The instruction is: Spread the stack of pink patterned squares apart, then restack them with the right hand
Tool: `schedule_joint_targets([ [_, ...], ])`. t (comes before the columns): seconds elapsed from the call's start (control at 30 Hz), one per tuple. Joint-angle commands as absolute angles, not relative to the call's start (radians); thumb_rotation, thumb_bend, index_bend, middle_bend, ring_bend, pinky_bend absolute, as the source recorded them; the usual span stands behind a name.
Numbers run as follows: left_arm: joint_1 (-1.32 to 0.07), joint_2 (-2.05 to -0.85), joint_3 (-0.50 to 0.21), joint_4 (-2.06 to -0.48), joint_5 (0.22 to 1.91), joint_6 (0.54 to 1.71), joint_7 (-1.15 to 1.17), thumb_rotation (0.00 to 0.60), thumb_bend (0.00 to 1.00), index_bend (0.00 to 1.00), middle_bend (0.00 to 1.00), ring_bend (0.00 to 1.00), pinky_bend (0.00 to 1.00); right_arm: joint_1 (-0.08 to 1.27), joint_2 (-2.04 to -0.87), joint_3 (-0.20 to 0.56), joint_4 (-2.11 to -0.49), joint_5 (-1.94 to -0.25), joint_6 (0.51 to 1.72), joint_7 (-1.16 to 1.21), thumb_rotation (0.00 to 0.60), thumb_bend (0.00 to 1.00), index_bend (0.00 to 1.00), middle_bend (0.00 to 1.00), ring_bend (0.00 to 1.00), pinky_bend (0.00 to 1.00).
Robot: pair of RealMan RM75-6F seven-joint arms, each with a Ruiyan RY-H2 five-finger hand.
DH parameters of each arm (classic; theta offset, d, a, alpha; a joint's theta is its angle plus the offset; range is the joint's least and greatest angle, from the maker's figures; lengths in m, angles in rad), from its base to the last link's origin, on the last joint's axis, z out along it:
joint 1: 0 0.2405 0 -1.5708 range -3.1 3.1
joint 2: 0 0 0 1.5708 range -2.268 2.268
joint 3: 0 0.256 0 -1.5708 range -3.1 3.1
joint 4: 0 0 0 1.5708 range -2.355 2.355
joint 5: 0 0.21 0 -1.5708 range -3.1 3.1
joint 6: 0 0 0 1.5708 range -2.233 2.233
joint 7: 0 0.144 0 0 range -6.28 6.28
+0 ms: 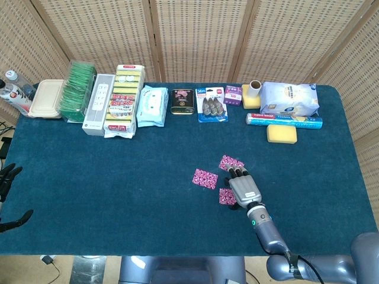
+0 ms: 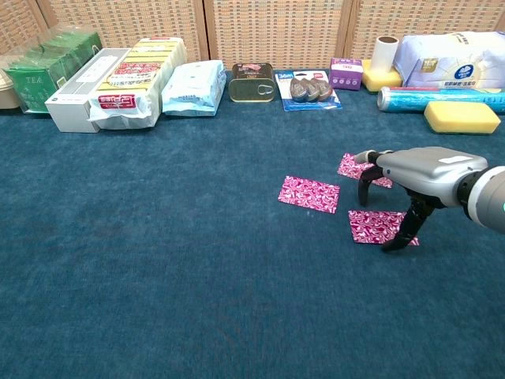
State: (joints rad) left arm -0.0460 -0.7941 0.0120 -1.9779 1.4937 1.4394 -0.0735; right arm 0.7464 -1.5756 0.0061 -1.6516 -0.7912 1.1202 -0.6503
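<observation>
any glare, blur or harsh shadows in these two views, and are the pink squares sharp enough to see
Head view: even, soft lighting, no glare, the pink squares small but sharp. Chest view: also sharp, the pattern on the squares reads clearly, only a faint soft shadow under the right robot hand, a mild sheen on the blue foil roll, and slight wide-angle bending near the edges.

wall: woven wicker screen panels | table: dark blue carpet cloth
</observation>
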Motion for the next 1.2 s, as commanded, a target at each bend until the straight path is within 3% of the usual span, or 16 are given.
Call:
schedule_joint_targets([
  [0.03, -0.045, -0.794, 0.013, -1.978, 1.494, 1.440, -0.074, 0.600, 0.23, 0.00, 0.00, 0.00, 0.06, 0.743, -1.579, 0.007, -1.647, -0.797, 1.120, -0.653, 0.545, 0.10, 0.33, 0.00, 0.00, 0.07],
  [0.53, -0.046, -0.795, 0.014, -1.979, 1.495, 1.437, -0.071, 0.600, 0.23, 0.00, 0.00, 0.00, 0.06, 0.697, -1.611, 0.026, -1.603, -0.851, 1.127, -0.624, 0.550, 0.20, 0.45, 0.00, 0.00, 0.09],
  [1.03, -0.045, -0.795, 0.014, -1.978, 1.497, 1.441, -0.074, 0.600, 0.23, 0.00, 0.00, 0.00, 0.06, 0.684, -1.598, 0.045, -1.616, -0.850, 1.110, -0.642, 0.555, 0.23, 0.45, 0.00, 0.00, 0.09],
  [1.2, -0.044, -0.795, 0.014, -1.977, 1.497, 1.442, -0.076, 0.600, 0.23, 0.00, 0.00, 0.00, 0.06, 0.685, -1.602, 0.053, -1.607, -0.835, 1.104, -0.660, 0.550, 0.23, 0.39, 0.00, 0.00, 0.09],
])
